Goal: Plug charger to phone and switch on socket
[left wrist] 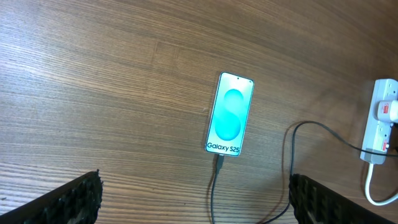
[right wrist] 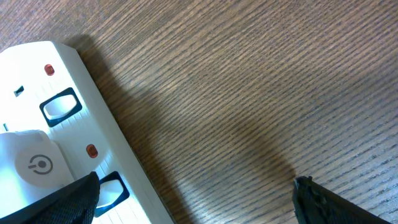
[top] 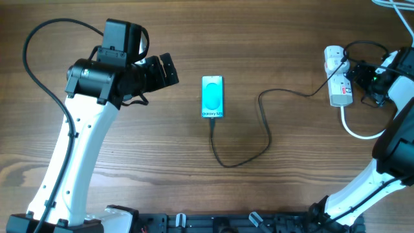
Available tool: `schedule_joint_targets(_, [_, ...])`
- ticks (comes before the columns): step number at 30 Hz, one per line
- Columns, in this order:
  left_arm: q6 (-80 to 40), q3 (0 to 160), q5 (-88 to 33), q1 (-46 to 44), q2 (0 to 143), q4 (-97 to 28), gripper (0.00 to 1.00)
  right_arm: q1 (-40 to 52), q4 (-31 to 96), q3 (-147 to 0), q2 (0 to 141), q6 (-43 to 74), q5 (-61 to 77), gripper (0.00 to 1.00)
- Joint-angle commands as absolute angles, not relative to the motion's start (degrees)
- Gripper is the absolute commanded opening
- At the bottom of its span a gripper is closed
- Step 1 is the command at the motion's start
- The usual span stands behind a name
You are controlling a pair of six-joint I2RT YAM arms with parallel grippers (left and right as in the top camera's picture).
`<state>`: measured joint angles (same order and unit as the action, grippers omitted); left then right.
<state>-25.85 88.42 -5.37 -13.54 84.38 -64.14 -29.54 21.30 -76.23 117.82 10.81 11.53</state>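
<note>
1. Table (top: 291, 39): brown wood grain; it bears everything below.
2. Left arm (top: 84, 129): white links and a black wrist, to the left of the phone. The left gripper (top: 168, 70) has its fingers wide apart with nothing between them, well apart from the phone.
3. Right arm (top: 394, 149): at the table's right end. The right gripper (right wrist: 196, 180) has its fingers spread and holds nothing. One finger (right wrist: 74, 199) overlaps the socket's edge beside a rocker switch; contact cannot be told.
4. Charger (left wrist: 214, 183): thin black cable looping from the socket across the table to the phone's lower edge, where its connector meets the port.
5. Socket (top: 338, 81): white strip at far right with red marks. It carries a white plug (right wrist: 34, 165) bearing a power symbol. Its label print is illegible.
6. White cord (top: 345, 123): thick; it curls from the socket's near end.
7. Phone (top: 212, 97): mid-table, face up, with a teal screen that reads "Galaxy S25".
</note>
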Motion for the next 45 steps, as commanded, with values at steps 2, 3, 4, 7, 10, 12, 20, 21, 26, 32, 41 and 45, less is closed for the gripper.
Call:
schedule_joint_targets(2, [-26.17, 88.38, -4.38, -13.58, 84.38, -64.12, 1.0, -27.35, 21.76, -76.25, 118.74, 10.5, 7.4, 1.0])
schedule_joint_targets(3, [-26.17, 88.38, -4.38, -13.58, 84.38, -64.14, 1.0, -26.59, 21.89, -76.25, 118.74, 10.48, 5.41, 1.0])
schedule_joint_targets(4, [-26.17, 88.38, -4.38, -13.61, 84.38, -64.14, 1.0, -25.71, 21.89, -76.25, 118.74, 10.46, 3.4, 1.0])
schedule_joint_targets(7, [-26.17, 88.38, -4.38, -13.61, 84.38, -64.14, 1.0, -24.45, 21.91, -76.25, 118.74, 10.41, 2.61, 1.0])
schedule_joint_targets(10, [-26.17, 88.38, -4.38, -13.58, 84.38, -64.12, 1.0, -24.36, 22.26, -76.25, 118.74, 7.31, 7.09, 1.0])
schedule_joint_targets(12, [-26.17, 88.38, -4.38, -13.58, 84.38, -64.14, 1.0, -24.36, 23.11, -76.25, 118.74, 7.44, 7.4, 1.0])
schedule_joint_targets(20, [-26.17, 88.38, -4.38, -13.58, 84.38, -64.12, 1.0, -24.38, 24.38, -76.27, 118.72, 11.4, 2.59, 1.0])
schedule_joint_targets(21, [-26.17, 88.38, -4.38, -13.61, 84.38, -64.14, 1.0, -24.38, 24.38, -76.27, 118.72, 11.44, 2.87, 1.0])
schedule_joint_targets(26, [-26.17, 88.38, -4.38, -13.61, 84.38, -64.12, 1.0, -24.4, 24.91, -76.27, 118.72, 10.68, 8.12, 1.0])
schedule_joint_targets(32, [-26.17, 88.38, -4.38, -13.58, 84.38, -64.14, 1.0, -24.38, 26.44, -76.27, 118.72, 13.72, 6.42, 1.0])
schedule_joint_targets(41, [-26.17, 88.38, -4.38, -13.58, 84.38, -64.12, 1.0, -24.38, 28.88, -76.27, 118.61, 13.67, 6.48, 1.0])
schedule_joint_targets(45, [-26.17, 88.38, -4.38, -13.58, 84.38, -64.14, 1.0, -24.38, 29.89, -76.27, 118.48, 13.63, 6.44, 1.0])
